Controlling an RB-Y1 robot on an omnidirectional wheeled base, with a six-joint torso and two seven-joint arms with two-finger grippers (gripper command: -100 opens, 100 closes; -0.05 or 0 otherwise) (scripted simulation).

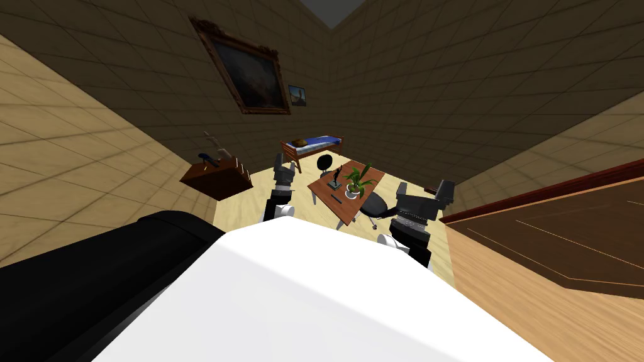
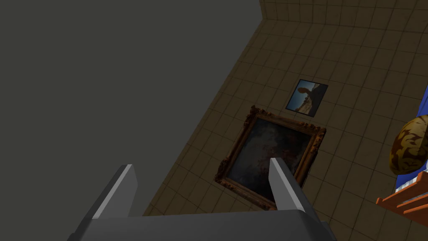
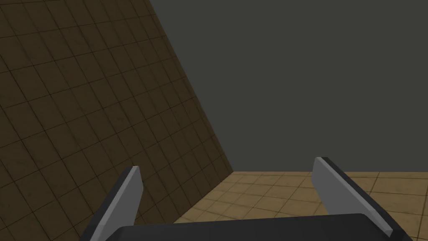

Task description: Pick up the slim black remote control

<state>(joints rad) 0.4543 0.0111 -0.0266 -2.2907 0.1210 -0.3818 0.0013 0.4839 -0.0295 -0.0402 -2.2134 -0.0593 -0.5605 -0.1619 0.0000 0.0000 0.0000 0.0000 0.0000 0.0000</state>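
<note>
A slim black remote [image 1: 336, 200] lies on the near part of a small wooden table [image 1: 327, 186] across the room, beside a potted plant [image 1: 356, 180] and a dark figurine [image 1: 336, 178]. Both arms are raised in front of me, well short of the table. My left gripper [image 1: 278, 161] points up on the table's left; the left wrist view shows it [image 2: 205, 184] open and empty. To the table's right is my right gripper [image 1: 445, 190], which the right wrist view shows [image 3: 230, 192] open with nothing between its fingers.
A black office chair [image 1: 372, 205] stands at the table's right side and another [image 1: 324, 163] behind it. A bed [image 1: 312, 145] lies by the far wall. A wooden dresser [image 1: 217, 177] is at the left, a black sofa [image 1: 88, 276] close at my left, a wooden cabinet [image 1: 566, 232] at my right.
</note>
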